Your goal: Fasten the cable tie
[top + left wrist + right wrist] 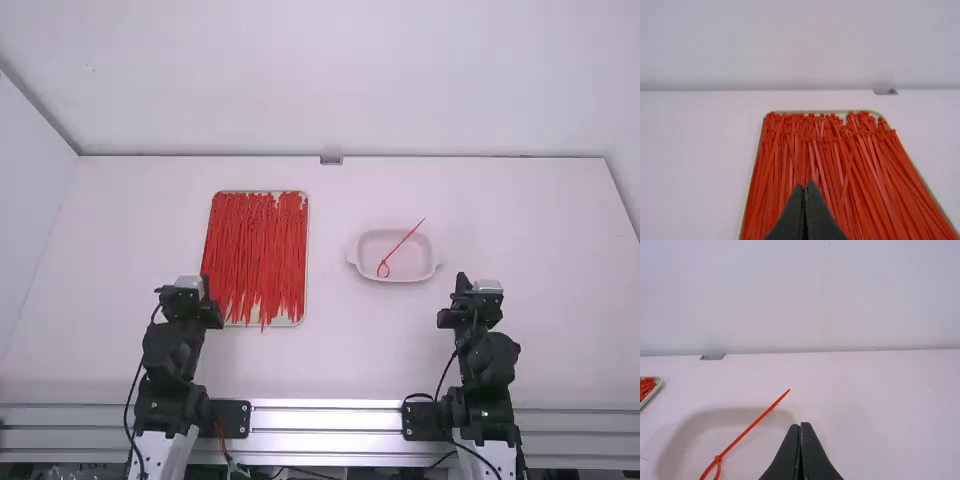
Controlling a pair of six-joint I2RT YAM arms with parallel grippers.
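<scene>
Both claws are pinched shut on nothing. Each arm is folded back low over its base at the near edge of the white worktop (520,230), wrist pointing toward the far wall. The left claw (805,187) hangs by the near left corner of a pale flat tray (876,114) heaped with loose red plastic cable ties (840,165). The right claw (800,426) sits just short of a shallow white dish with small side handles (432,262), well apart from the tray.

One red cable tie, looped at one end (747,427), lies in that dish, its straight tail poking out over the far rim. I can't make out how tightly the loop is drawn.

White walls close in the worktop. A small grey fitting (331,157) sits at its far edge and an aluminium rail (320,412) runs along the near side.
</scene>
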